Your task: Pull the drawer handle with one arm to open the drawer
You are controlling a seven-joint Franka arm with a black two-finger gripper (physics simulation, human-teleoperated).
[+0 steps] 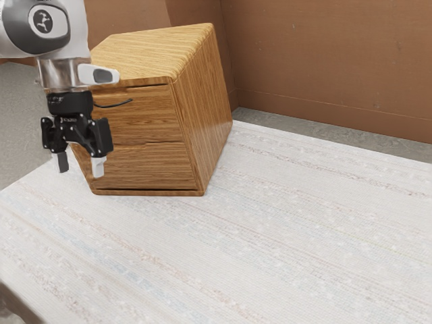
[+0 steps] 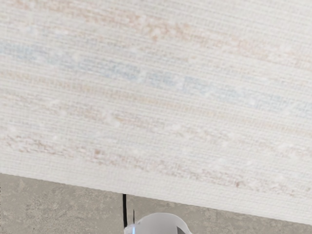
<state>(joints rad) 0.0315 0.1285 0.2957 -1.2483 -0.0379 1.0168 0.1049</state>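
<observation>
Claw (image 1: 80, 164) status: released. In the exterior view you see both fingers (image 1: 98, 167) spread apart and pointing down at the table (image 1: 283, 223), with nothing between them. The claw hangs in front of the cabinet (image 1: 196, 88), close to the table edge on the exterior view's left. Its fingertips are level with the lower drawer front (image 1: 152, 162), below the handle (image 1: 118, 104) and apart from it.

Locate the cabinet at the table's far corner, on the exterior view's left. It is a box of light, striped wood grain with a rounded top front edge. Its front face carries two drawer fronts, one above the other. The drawer (image 1: 145, 111) with the handle is the upper one. Both fronts sit flush with the cabinet face. The handle is a thin, black, slightly curved bar, and the arm's hand hides its end on the exterior view's left.

Check markings as follows. The arm's joint bears a round grey disc (image 1: 42, 20) with a small white emblem. The claw body has a line of tiny pale lettering that you cannot read.

In the wrist view you see the pale woven table surface (image 2: 156, 97), its edge, and the grey floor (image 2: 58, 209) beyond.
</observation>
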